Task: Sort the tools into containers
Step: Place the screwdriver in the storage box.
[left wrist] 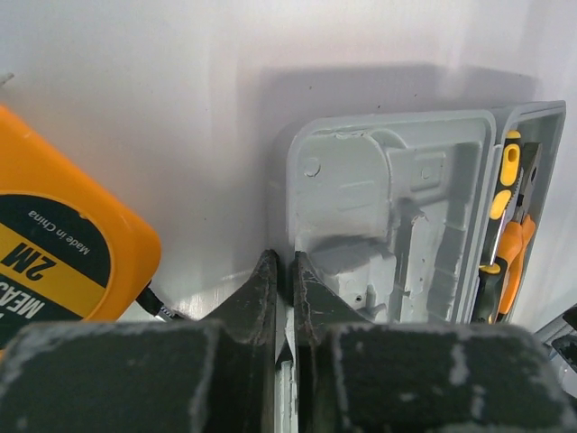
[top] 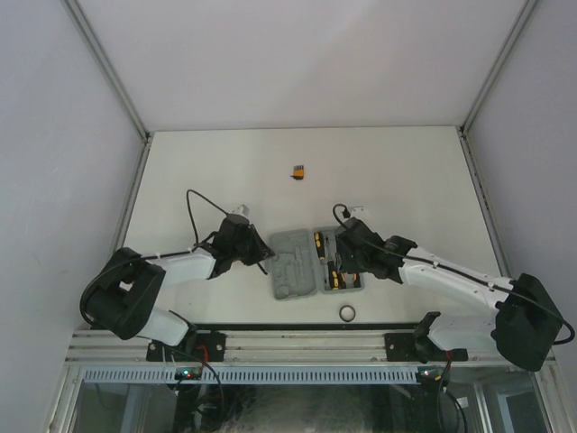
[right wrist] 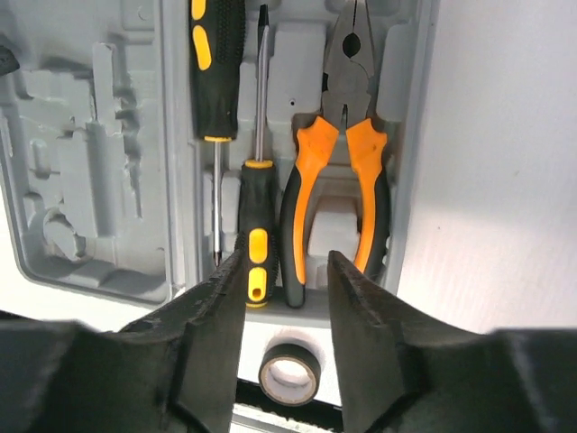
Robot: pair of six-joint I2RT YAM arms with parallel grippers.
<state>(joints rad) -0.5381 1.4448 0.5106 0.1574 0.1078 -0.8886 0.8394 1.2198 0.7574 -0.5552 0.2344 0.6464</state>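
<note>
While our right gripper (right wrist: 287, 262) hung apart above the pliers (right wrist: 307, 171) at lower centre, our left gripper (left wrist: 284, 267) sat closed together, tape measure (left wrist: 63, 239) at frame left

tool case (right wrist: 90, 135): grey matt plastic | pliers (right wrist: 347, 95): metal head, glossy orange grips

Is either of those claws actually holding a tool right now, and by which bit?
Nothing is held. The right gripper is open above the grey plastic tool case; the left gripper is shut on nothing, beside the round orange tape measure.
</note>
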